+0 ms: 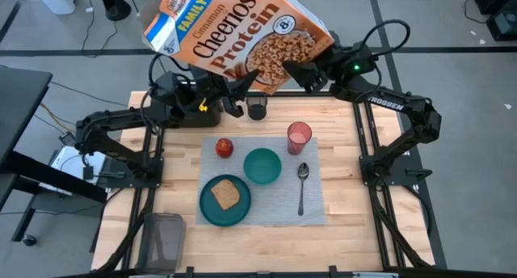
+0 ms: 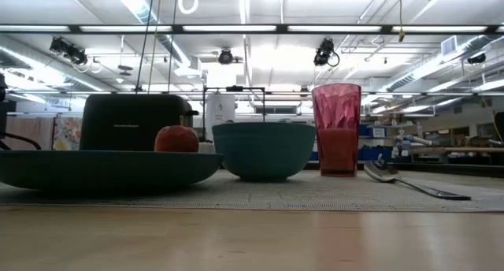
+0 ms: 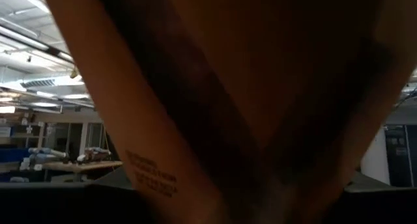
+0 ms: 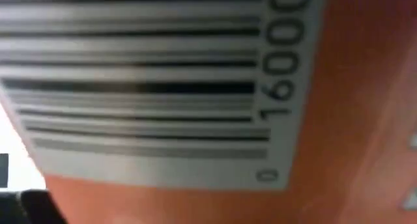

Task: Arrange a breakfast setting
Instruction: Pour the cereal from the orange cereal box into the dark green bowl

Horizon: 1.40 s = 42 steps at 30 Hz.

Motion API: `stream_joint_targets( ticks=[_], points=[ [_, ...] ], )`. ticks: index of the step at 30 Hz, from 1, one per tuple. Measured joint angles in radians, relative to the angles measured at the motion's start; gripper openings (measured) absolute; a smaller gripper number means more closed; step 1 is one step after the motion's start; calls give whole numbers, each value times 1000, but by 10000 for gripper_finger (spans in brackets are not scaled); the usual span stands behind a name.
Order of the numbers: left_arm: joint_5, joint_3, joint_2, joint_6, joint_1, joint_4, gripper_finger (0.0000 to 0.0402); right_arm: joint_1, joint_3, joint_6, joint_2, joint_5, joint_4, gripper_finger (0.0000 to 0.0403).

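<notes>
- Cardboard is what we are dealing with: the Cheerios box (image 1: 238, 31) looks light but bulky, with stiff edges and broad faces that could bow or slip under a hard squeeze, so we judge the lower corners and narrow sides the safest places to take hold.
- We see the box raised high in the top centre of the high view, tilted, well above the back edge of the worktop (image 1: 347, 229).
- Our left hand (image 1: 236, 88) sits at the box's lower left corner and our right hand (image 1: 295, 74) at its lower right; each appears pressed onto the box, holding it between them, though the exact finger contact is hidden.
- Both wrist views are filled by the box: dark cardboard on the left, the barcode panel on the right.
- Below, toward the frame's centre, the placemat (image 1: 315, 209) carries the plate (image 1: 212, 213) with the toast slice (image 1: 225, 195), the bowl (image 1: 262, 166), the cup (image 1: 299, 136), the spoon (image 1: 302, 185) and the apple (image 1: 224, 147).
- The toaster (image 2: 134, 121) and a small black cup (image 1: 257, 108) stand behind the mat, under the box.
- We judge the box will need a slow, level descent, since its contents may shift.
</notes>
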Motion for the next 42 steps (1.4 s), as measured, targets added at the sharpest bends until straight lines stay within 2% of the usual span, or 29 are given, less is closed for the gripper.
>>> stream_joint_targets(
  ticks=[4, 8, 16, 20, 27, 32, 37, 42],
  points=[
    [23, 1, -7, -23, 17, -22, 234, -1, -1, -2, 0, 8, -2, 326],
    [27, 1, -7, -24, 22, -25, 242, -1, -1, -13, 0, 17, -2, 290],
    [14, 1, -23, -21, 22, -53, 274, 0, -1, -33, 0, 45, 6, 289],
    [7, 2, -73, -23, 21, -131, 298, 0, -2, -38, 1, 76, 55, 288],
    [2, 2, -160, -12, -15, -318, 315, 0, 0, -7, -5, 82, 126, 288],
    [7, 1, -257, -37, -51, -605, 315, -13, -22, 25, -33, 58, 163, 288],
    [11, 1, -345, -106, -123, -830, 312, -27, -146, 25, -113, 61, 153, 288],
    [-30, 1, -393, -278, -173, -917, 310, -33, -334, 30, -255, 69, 140, 288]
  ],
)
